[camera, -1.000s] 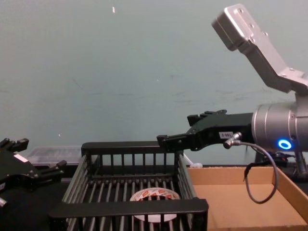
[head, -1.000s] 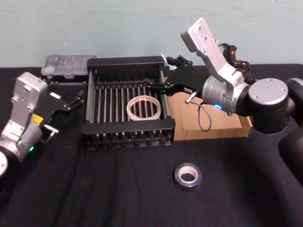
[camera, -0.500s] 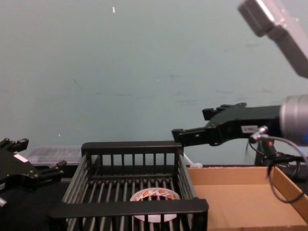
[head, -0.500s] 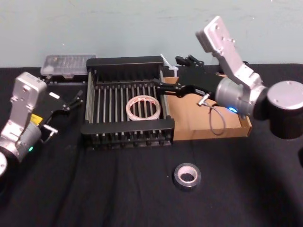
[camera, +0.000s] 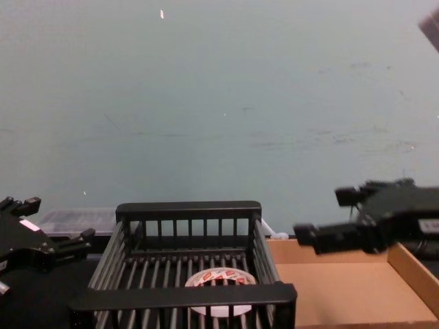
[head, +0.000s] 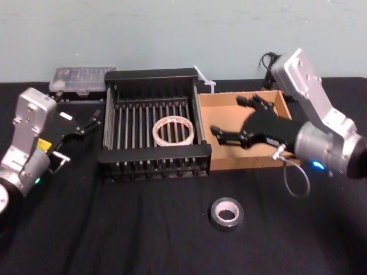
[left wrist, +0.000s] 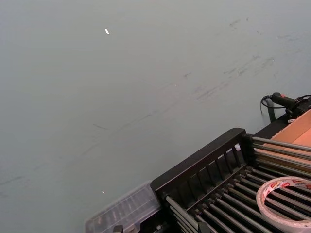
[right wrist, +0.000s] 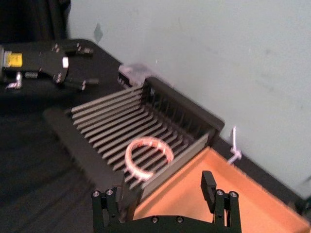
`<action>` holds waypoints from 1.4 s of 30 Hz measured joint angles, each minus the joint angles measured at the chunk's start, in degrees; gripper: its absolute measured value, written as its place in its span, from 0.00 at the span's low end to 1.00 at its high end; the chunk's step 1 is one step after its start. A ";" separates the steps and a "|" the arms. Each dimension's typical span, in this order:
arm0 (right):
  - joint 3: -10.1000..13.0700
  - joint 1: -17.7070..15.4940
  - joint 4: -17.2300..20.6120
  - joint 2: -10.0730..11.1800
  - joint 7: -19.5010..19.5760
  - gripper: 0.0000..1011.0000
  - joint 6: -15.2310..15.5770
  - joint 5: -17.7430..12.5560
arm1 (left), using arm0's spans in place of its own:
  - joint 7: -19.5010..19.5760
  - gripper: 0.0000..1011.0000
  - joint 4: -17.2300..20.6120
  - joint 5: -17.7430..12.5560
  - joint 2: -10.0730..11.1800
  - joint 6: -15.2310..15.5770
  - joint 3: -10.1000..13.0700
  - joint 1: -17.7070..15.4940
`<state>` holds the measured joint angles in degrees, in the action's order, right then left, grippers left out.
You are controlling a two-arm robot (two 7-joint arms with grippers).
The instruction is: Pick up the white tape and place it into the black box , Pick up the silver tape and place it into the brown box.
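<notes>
In the last second my right fingers (head: 223, 132) have pulled back. They were over the right rim of the black box (head: 155, 154), and now they hang above the brown box (head: 229, 153), more to the right and nearer to my body. The white tape (head: 172, 143) did not move. It lies flat on the bars in the black box, in the right half, with nothing touching it. So I judge the first half of the task is finished, and this retreat begins the way to the second tape.

The silver tape (head: 218, 215) lies flat on the bench (head: 114, 229), toward the front edge and a little right of the middle. It is in front of the place where the two boxes meet, well apart from both. The brown box has no tape in it yet.

My right fingers are spread wide and hold nothing; between them I see only the cardboard floor and the black rim farther off. They touch neither box. For the silver tape they must still come forward and go down.

My left fingers (head: 89, 121) rest near the left edge of the bench, beside the black box, also spread and empty.
</notes>
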<state>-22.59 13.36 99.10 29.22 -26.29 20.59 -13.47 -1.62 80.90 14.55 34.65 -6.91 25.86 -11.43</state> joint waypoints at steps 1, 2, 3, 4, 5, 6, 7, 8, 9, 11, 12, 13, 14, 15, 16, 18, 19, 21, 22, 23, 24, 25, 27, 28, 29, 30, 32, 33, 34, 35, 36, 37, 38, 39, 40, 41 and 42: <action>0.26 -0.99 0.76 0.74 0.00 0.99 0.34 -0.40 | 0.00 0.99 0.00 0.00 -0.01 0.00 0.00 0.00; 0.40 -1.57 1.18 1.16 0.00 0.99 0.52 -0.64 | 0.00 0.99 0.00 0.00 0.00 0.00 0.00 0.00; 0.54 -2.17 1.64 1.61 -0.01 0.99 0.71 -0.90 | 0.00 0.99 0.00 0.00 0.00 0.00 0.00 0.00; 0.66 -2.74 2.07 2.04 -0.03 0.99 0.89 -1.13 | 0.00 0.99 0.00 0.00 0.00 0.00 0.00 0.00; 0.85 -3.81 2.79 2.86 -0.12 0.99 1.28 -1.58 | 0.00 0.99 0.00 0.00 0.00 0.00 0.00 0.00; 0.92 -4.30 3.08 3.26 -0.15 0.99 1.50 -1.76 | 0.00 0.99 0.00 0.00 0.00 0.00 0.00 0.00; 0.96 -4.76 3.38 3.63 -0.18 0.99 1.68 -1.92 | 0.00 0.99 0.00 0.00 0.00 0.00 0.00 0.00; 0.99 -5.55 3.94 4.32 -0.24 0.99 2.05 -2.19 | 0.00 0.99 0.00 0.00 0.00 0.00 0.00 0.00; 0.99 -5.91 4.16 4.66 -0.28 0.99 2.26 -2.31 | 0.00 0.99 0.00 0.00 0.00 0.00 0.00 0.00; 0.93 -6.82 4.62 5.51 -0.35 0.99 2.76 -2.58 | 0.00 0.99 0.00 0.00 0.00 0.00 0.00 0.00; 0.88 -7.02 4.69 5.72 -0.37 0.99 2.97 -2.64 | 0.00 0.99 0.00 0.00 0.00 0.00 0.00 0.00; 0.78 -7.24 4.77 5.95 -0.38 0.99 3.12 -2.70 | 0.00 0.99 0.00 0.00 0.00 0.00 0.00 0.00; 0.67 -7.41 4.81 6.15 -0.40 0.99 3.27 -2.73 | 0.00 0.99 0.00 0.00 0.00 0.00 0.00 0.00; 0.45 -7.65 4.85 6.48 -0.43 0.99 3.53 -2.76 | 0.00 0.99 0.00 0.00 0.00 0.00 0.00 0.00; 0.36 -7.73 4.85 6.60 -0.46 0.99 3.62 -2.77 | 0.00 0.99 0.00 0.00 0.00 0.00 0.00 0.00; -0.09 -7.94 4.87 7.05 -0.60 0.99 4.02 -2.78 | 0.00 0.99 0.00 0.00 0.00 0.00 0.00 0.00; -0.25 -8.00 4.87 7.18 -0.66 0.99 4.17 -2.78 | 0.00 0.99 0.00 0.00 0.00 0.00 0.00 0.00; -0.76 -8.14 4.87 7.60 -0.90 0.99 4.69 -2.77 | 0.00 0.99 0.00 0.00 -0.01 0.00 0.00 0.00; -0.91 -8.18 4.88 7.73 -1.00 0.99 4.85 -2.76 | 0.00 0.99 0.00 0.00 0.00 0.00 0.00 0.00; -1.08 -8.22 4.88 7.88 -1.11 0.99 5.03 -2.75 | 0.00 0.99 0.00 0.00 0.00 0.00 0.00 0.00; -1.38 -8.30 4.87 8.14 -1.30 0.99 5.32 -2.75 | 0.00 0.99 0.00 0.00 0.00 0.00 0.00 0.00; -1.54 -8.34 4.88 8.27 -1.39 0.99 5.48 -2.74 | 0.00 0.99 0.00 0.00 0.00 0.00 0.00 0.00; -1.83 -8.40 4.87 8.48 -1.60 0.99 5.78 -2.74 | 0.00 0.99 0.00 0.00 0.00 0.00 0.00 0.00; -2.09 -8.46 4.84 8.67 -1.73 0.99 6.00 -2.74 | 0.00 0.99 0.00 0.00 0.00 0.00 0.00 0.00; -2.20 -8.49 4.81 8.76 -1.80 0.99 6.13 -2.74 | 0.00 0.99 0.00 0.00 0.00 0.00 0.00 0.00; -2.38 -8.51 4.78 8.89 -1.90 0.99 6.34 -2.76 | 0.00 0.99 0.00 0.00 0.00 0.00 0.00 0.00; -2.56 -8.55 4.75 8.99 -1.96 0.99 6.59 -2.79 | 0.00 0.99 0.00 0.00 0.00 0.00 0.00 0.00; -2.70 -8.59 4.72 9.12 -2.01 0.99 6.85 -2.83 | 0.00 0.99 0.00 0.00 0.00 0.00 0.00 0.00; -2.80 -8.61 4.68 9.18 -2.03 0.99 6.97 -2.86 | 0.00 0.99 0.00 0.00 0.00 0.00 0.00 0.00; -2.87 -8.62 4.66 9.24 -2.06 0.99 7.08 -2.88 | 0.00 0.99 0.00 0.00 0.00 0.00 0.00 0.00; -2.96 -8.62 4.63 9.29 -2.09 0.99 7.19 -2.90 | 0.00 0.99 0.00 0.00 0.00 0.00 0.00 0.00; -3.12 -8.62 4.55 9.37 -2.14 0.99 7.40 -2.90 | 0.00 0.99 0.00 0.00 0.00 0.00 0.00 0.00; -3.23 -8.61 4.49 9.40 -2.15 0.99 7.50 -2.91 | 0.00 0.99 0.00 0.00 0.00 0.00 0.00 0.00; -3.32 -8.60 4.44 9.43 -2.16 0.99 7.59 -2.90 | 0.00 0.99 0.00 0.00 0.00 0.00 0.00 0.00; -3.49 -8.55 4.29 9.45 -2.17 0.99 7.81 -2.90 | 0.00 0.99 0.00 0.00 0.00 0.00 0.00 0.00; -3.58 -8.50 4.20 9.45 -2.19 0.99 7.90 -2.90 | 0.00 0.99 0.00 0.00 0.00 0.00 0.00 0.00; -3.73 -8.41 3.99 9.45 -2.22 0.99 8.08 -2.90 | 0.00 0.99 0.00 0.00 0.00 0.00 0.00 0.00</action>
<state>-26.32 4.95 103.09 38.67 -28.50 28.67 -16.37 -1.62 80.90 14.55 34.64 -6.91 25.86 -11.43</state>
